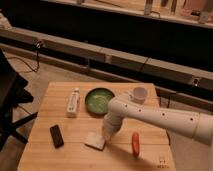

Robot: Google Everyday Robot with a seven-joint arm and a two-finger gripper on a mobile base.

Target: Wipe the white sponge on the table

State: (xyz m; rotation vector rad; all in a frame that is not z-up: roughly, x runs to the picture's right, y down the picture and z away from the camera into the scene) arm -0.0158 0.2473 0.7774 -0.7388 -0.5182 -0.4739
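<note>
- Hand [106, 134] sits at the end of the white arm [155, 114], which reaches in from the right and bends down over the middle of the counter [45, 150]; whether it is spread or pressed together I cannot tell, since its tip is lost against the sponge.
- White sponge [95, 140] lies flat on the counter, just left of and slightly nearer than the hand, with the hand's tip meeting or all but meeting its right far edge.
- Its long axis seems to run from far left to near right, tilted across the plank strips rather than along them.
- With only one arm on the rig, any holding of the sponge and moving it over the counter falls to this same hand.
- Black slab [56, 135] lies well to the left of the sponge, an orange carrot [135, 142] to the right of the hand, both apart from the sponge.
- Farther back stand a green bowl [99, 100], a white tube [73, 102] to its left and a white cup [138, 94] to its right.
</note>
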